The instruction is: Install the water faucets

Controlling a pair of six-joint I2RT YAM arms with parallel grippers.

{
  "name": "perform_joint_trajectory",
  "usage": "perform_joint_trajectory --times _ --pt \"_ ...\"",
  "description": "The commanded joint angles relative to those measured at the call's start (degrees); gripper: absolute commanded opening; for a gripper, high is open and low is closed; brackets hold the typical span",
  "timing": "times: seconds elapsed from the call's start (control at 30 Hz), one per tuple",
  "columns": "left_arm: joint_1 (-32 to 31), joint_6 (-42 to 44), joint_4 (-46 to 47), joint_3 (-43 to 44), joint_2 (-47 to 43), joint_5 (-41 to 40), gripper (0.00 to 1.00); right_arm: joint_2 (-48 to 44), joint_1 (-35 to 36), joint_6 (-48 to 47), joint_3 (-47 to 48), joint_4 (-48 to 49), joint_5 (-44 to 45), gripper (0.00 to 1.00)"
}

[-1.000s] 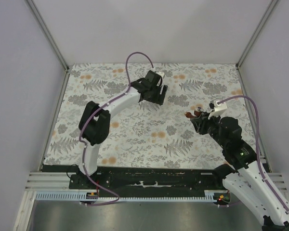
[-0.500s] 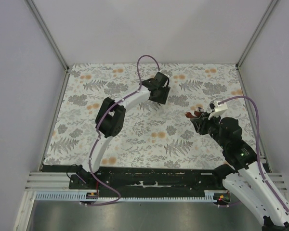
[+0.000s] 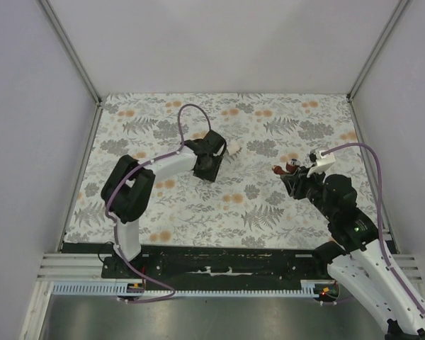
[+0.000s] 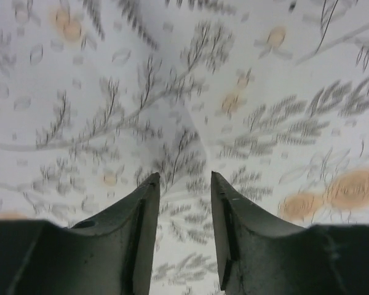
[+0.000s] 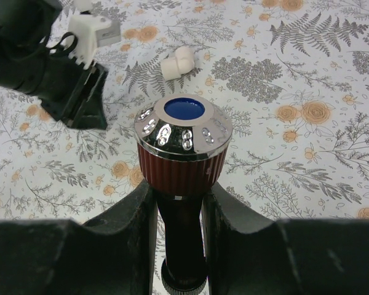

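Note:
My right gripper (image 3: 290, 177) is shut on the dark red-brown faucet (image 3: 281, 168) and holds it above the right side of the table. In the right wrist view the faucet (image 5: 183, 138) stands between my fingers (image 5: 126, 215), with its ribbed red knob and chrome cap with a blue centre on top. My left gripper (image 3: 208, 167) is open and empty over the middle of the table, just left of the small white pipe fitting (image 3: 234, 148). In the left wrist view the gripper (image 4: 183, 184) has only the patterned cloth between its jaws. The fitting (image 5: 177, 61) lies on the cloth beyond the faucet.
A floral cloth (image 3: 269, 205) covers the table. Grey walls with metal posts (image 3: 71, 49) stand at the back and both sides. The left arm's wrist (image 5: 55, 67) fills the upper left of the right wrist view. A black rail (image 3: 219, 258) runs along the near edge.
My left arm has swung from the back of the table toward the near middle and come down beside the white fitting. The right gripper and faucet have not moved.

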Motion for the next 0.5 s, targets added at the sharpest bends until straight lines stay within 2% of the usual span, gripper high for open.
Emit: perform_joint_trajectory --times 0.0,0.1,0.17,0.3,0.47 --pt "-0.79 -3.26 5.05 -8.56 -11.7 -0.11 0.5 -0.93 -0.05 0.08 0.44 2.91 -0.71 0.0" --pt "-0.79 0.77 6.55 -7.97 -12.51 -2.04 0.68 -0.84 -0.05 0.17 0.44 3.0 -1.15 0.0" --pt "-0.87 3.24 7.78 -5.6 -10.67 -2.39 0.73 -1.1 -0.05 0.17 0.44 3.0 -1.23 0.0" --pt "-0.7 6.05 11.39 0.46 -4.88 -1.43 0.75 -1.28 -0.05 -0.01 0.44 2.92 -1.23 0.0" --pt "-0.44 10.71 11.31 12.41 4.26 -0.37 0.75 -1.54 -0.05 -0.1 0.53 2.83 -1.15 0.0"
